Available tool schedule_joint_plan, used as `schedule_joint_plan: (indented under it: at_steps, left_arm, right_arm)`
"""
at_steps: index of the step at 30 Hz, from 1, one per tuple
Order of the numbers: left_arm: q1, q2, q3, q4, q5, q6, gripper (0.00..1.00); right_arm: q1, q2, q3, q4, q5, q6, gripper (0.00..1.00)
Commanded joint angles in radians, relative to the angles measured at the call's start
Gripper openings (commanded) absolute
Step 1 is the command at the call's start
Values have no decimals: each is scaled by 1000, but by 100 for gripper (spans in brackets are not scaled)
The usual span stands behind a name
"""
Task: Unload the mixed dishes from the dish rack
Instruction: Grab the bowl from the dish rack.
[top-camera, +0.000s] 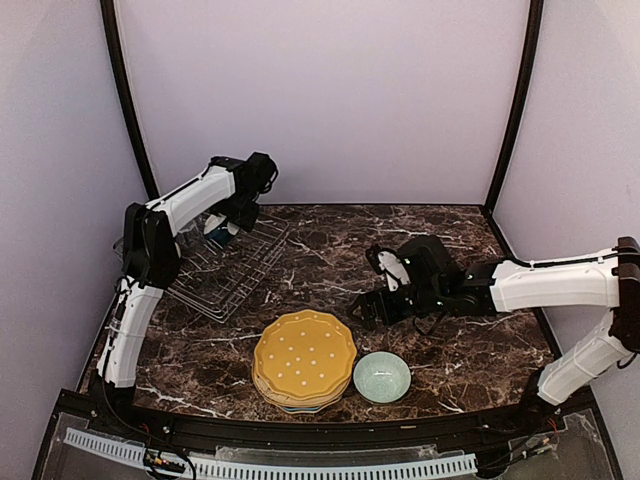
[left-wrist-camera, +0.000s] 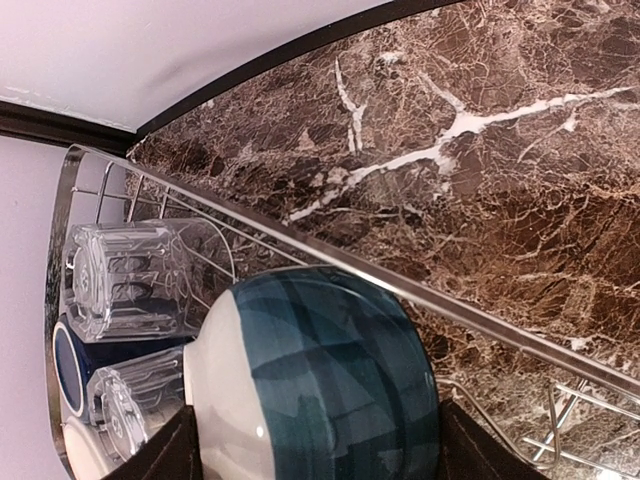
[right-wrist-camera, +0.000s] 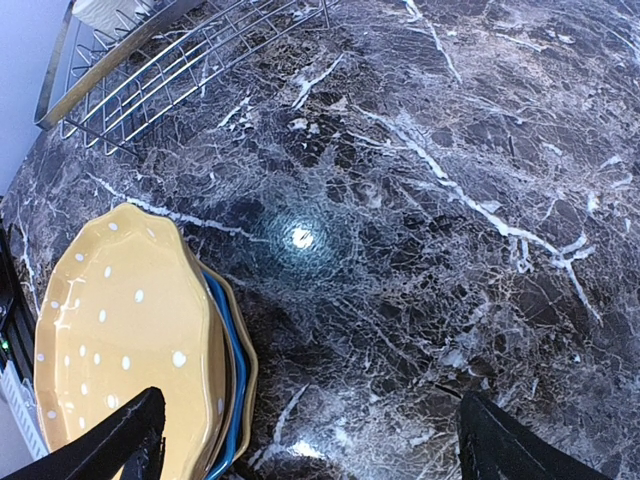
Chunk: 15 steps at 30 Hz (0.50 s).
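Observation:
The wire dish rack (top-camera: 228, 268) stands at the table's left. My left gripper (top-camera: 231, 218) is over its far end, shut on a teal-and-white mug (left-wrist-camera: 320, 380), which sits between both fingers (left-wrist-camera: 165, 455) by the rack's rim (left-wrist-camera: 400, 285). Two clear glass tumblers (left-wrist-camera: 125, 280) and a dark blue mug (left-wrist-camera: 72, 365) lie in the rack beside the teal-and-white mug. A stack of scalloped plates, a yellow dotted one on top (top-camera: 305, 358), lies at the front centre beside a pale bowl (top-camera: 381, 377). My right gripper (top-camera: 366, 310) is open and empty, low over the marble next to the plate stack (right-wrist-camera: 120, 330).
The dark marble table (top-camera: 450, 240) is bounded by black posts and pale walls behind and at both sides. The rack's near corner (right-wrist-camera: 170, 60) shows at the top left of the right wrist view. A black rail runs along the front edge (top-camera: 300, 440).

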Motion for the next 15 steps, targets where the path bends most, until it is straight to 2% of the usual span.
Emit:
schedule_joint_plan:
  at_steps: [1,15]
  left_arm:
    - [-4,-72,29,-37,8,-4,55]
    - [-5,-201,28,-79,22,-16,48]
  right_arm:
    - [-9,-13,-11,25,-6,5,99]
    - [-9,-7,-2,28,-15,10,99]
